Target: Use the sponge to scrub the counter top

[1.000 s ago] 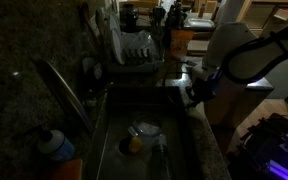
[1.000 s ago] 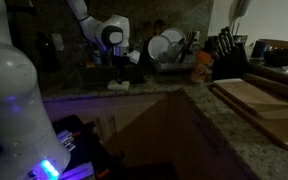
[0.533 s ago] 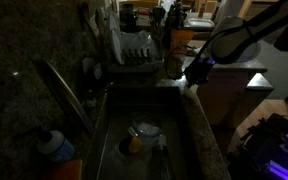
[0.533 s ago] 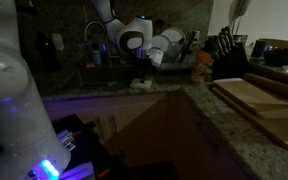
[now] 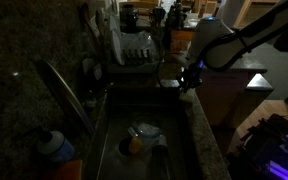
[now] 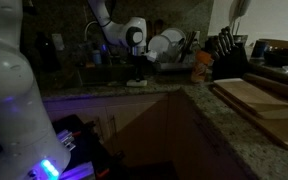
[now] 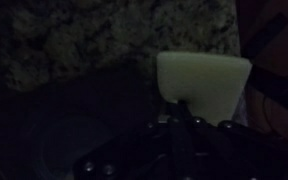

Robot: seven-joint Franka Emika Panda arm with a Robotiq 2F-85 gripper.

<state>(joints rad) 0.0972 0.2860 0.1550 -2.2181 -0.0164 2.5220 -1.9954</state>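
The sponge is a pale yellowish block and fills the upper right of the wrist view. It rests against the speckled granite counter top. My gripper is shut and presses the sponge down on the narrow counter strip in front of the sink. In an exterior view the gripper sits at the sink's far right corner on the counter top, and the sponge shows as a pale patch beside it. The scene is very dark.
The sink holds a round dish and a yellow-orange object. A faucet arches over it. A dish rack with plates stands behind. A knife block and wooden cutting board lie further along the counter.
The gripper has slid the sponge along the counter strip toward the dish rack, then back a little. The sponge stays under the shut jaws throughout.
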